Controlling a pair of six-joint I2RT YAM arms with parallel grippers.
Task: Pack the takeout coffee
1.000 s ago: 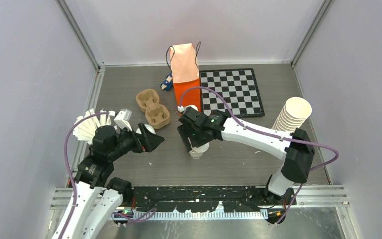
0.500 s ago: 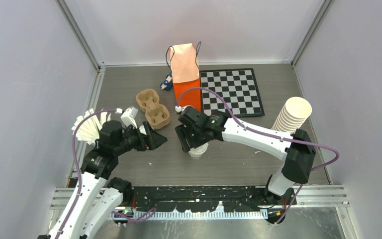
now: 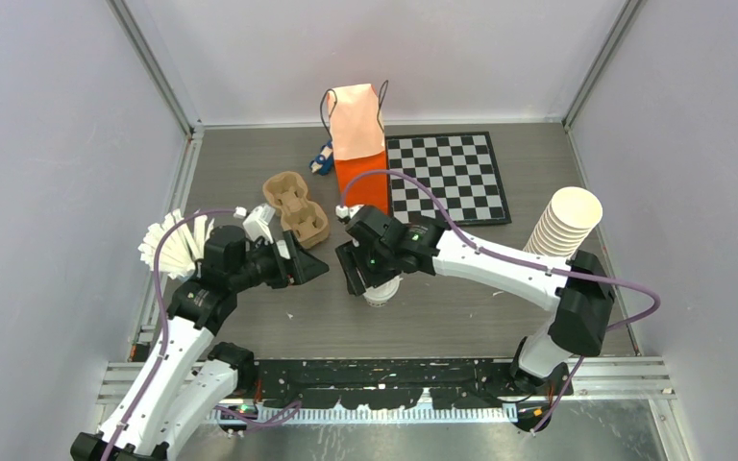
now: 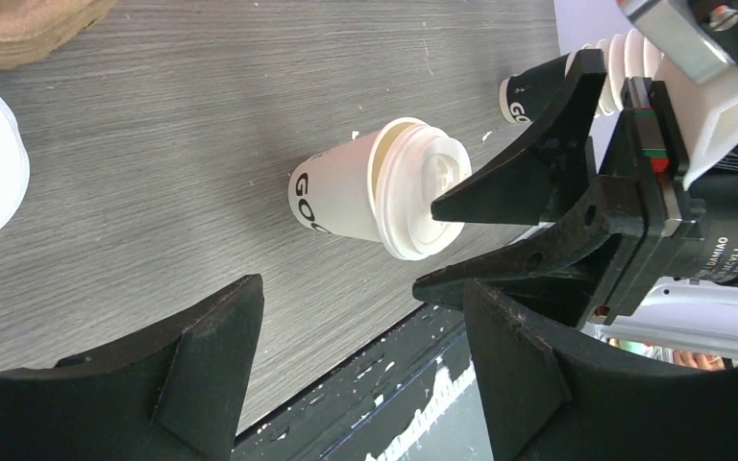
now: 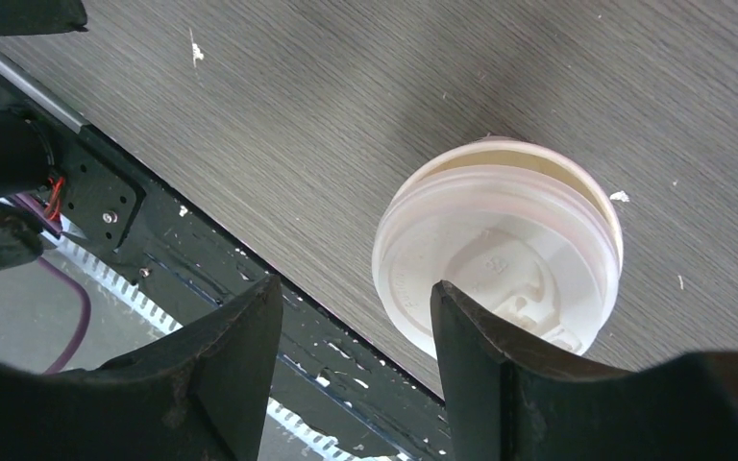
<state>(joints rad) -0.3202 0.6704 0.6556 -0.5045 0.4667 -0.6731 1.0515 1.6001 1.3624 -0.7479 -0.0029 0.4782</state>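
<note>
Grasp approach: right gripper (image 5: 356, 298) (jaws apart, empty; left gripper (image 4: 360, 293) likewise) hangs just beside takeout coffee (image 5: 500, 250); centring, then closing, appears required.

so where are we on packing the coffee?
Done: lid is on the cup, though it looks slightly askew. In hand: right tool hovers at the lid, jaws open, gripping nothing; left tool open alongside. Left: cup stands on the table, so grasping it and putting it into the bag remain.
</note>
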